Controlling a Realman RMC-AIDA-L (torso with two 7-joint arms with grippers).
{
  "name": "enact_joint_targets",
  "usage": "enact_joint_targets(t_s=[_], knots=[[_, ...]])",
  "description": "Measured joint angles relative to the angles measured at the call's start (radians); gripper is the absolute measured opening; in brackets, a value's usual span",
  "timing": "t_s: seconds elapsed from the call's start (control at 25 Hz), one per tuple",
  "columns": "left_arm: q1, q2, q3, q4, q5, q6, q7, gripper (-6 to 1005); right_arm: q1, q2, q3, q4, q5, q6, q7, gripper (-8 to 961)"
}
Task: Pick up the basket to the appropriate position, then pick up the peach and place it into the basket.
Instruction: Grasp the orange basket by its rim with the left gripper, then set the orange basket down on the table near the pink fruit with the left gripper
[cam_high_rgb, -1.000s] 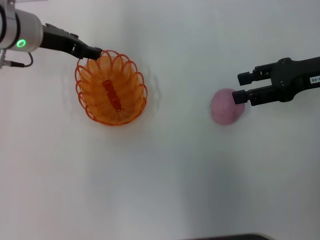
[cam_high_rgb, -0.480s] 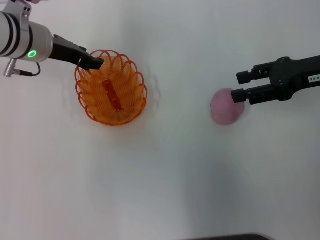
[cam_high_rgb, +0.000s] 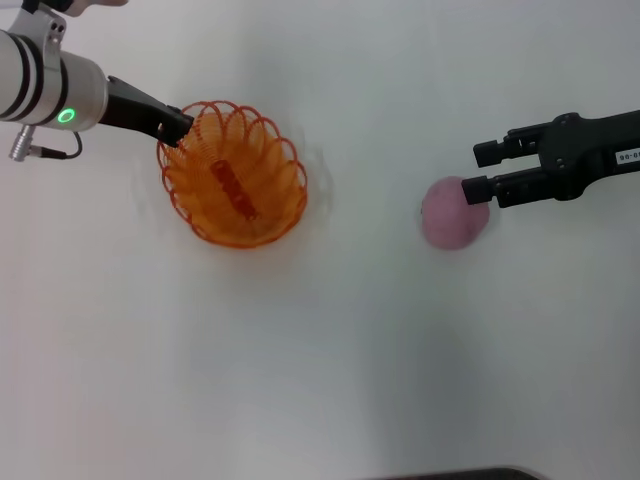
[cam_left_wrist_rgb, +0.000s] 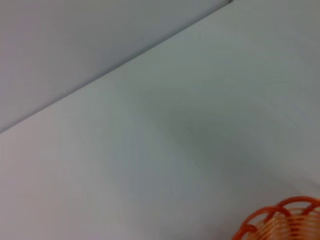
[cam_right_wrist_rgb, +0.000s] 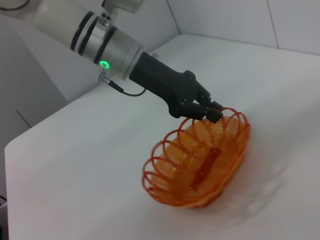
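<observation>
The orange wire basket (cam_high_rgb: 268, 172) is at the left of the white table and is empty. My left gripper (cam_high_rgb: 180, 128) is shut on its far-left rim. In the right wrist view the left gripper (cam_right_wrist_rgb: 211, 112) pinches the rim and the basket (cam_right_wrist_rgb: 200, 167) tilts, with the gripped side higher. A bit of the rim shows in the left wrist view (cam_left_wrist_rgb: 280, 220). The pinkish-mauve peach (cam_high_rgb: 450, 215) lies on the table at the right. My right gripper (cam_high_rgb: 480, 171) is open just above the peach's upper right side, its near finger overlapping the peach's edge.
The white table (cam_high_rgb: 340, 340) holds nothing else. Its far edge meets a grey wall (cam_left_wrist_rgb: 75, 40) behind the basket. A dark shape (cam_high_rgb: 460, 473) shows at the near edge.
My left gripper has carried the basket a little to the right and toward the middle. The right gripper and the peach have not moved.
</observation>
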Motion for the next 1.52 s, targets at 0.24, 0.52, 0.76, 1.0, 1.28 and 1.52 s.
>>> enact_joint_targets(t_s=[0.24, 0.52, 0.76, 1.0, 1.28, 1.52], knots=[[0.016, -0.003, -0.043, 0.02, -0.008, 0.016, -0.014, 138, 0.001, 0.001, 0.003, 0.0, 0.0, 0.0, -0.002, 721], [0.067, -0.009, -0.273, 0.134, -0.07, 0.205, -0.033, 82, -0.002, 0.002, 0.008, 0.0, 0.0, 0.002, -0.002, 716], [0.174, -0.005, -0.392, 0.212, -0.162, 0.284, -0.147, 59, -0.004, 0.001, 0.008, 0.0, 0.0, 0.012, -0.003, 711], [0.285, -0.019, -0.414, 0.236, -0.246, 0.28, -0.273, 52, 0.0, 0.002, 0.008, 0.0, 0.0, 0.012, -0.003, 706], [0.363, -0.022, -0.407, 0.191, -0.356, 0.302, -0.303, 100, 0.001, 0.002, 0.008, 0.0, 0.001, 0.015, -0.004, 700], [0.37, -0.003, -0.421, 0.188, -0.341, 0.486, -0.331, 161, -0.001, 0.001, 0.009, 0.0, 0.002, 0.015, -0.003, 694]])
